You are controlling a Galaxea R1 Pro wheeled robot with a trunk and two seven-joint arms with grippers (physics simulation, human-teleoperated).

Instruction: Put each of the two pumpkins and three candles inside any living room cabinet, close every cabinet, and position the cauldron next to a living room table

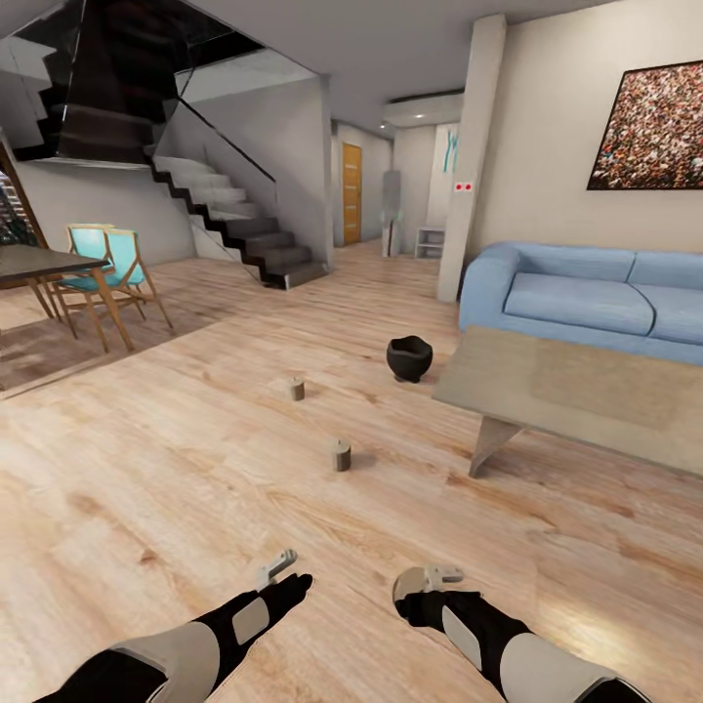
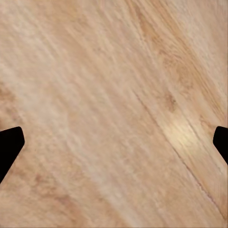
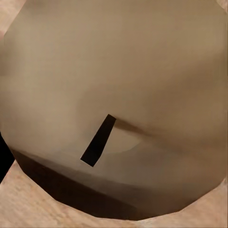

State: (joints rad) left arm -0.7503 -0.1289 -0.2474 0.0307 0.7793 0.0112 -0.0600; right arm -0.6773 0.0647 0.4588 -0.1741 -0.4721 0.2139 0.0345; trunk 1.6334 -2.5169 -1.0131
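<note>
Starting at the left, we see the left gripper [image 1: 279,568] low over the floor [image 2: 114,71], its fingers [image 2: 9,145] spread wide with nothing between them; two candles stand apart on the planks, the far candle [image 1: 297,389] and the near candle [image 1: 340,454]; the right gripper [image 1: 431,582] seems closed on a third, the held candle [image 3: 114,90], pressed close to its camera; the cauldron [image 1: 409,358] sits just beside the table [image 1: 586,391]. We judge this a carry to a cabinet; grip firmly, turn the base smoothly, and steer around both floor candles.
</note>
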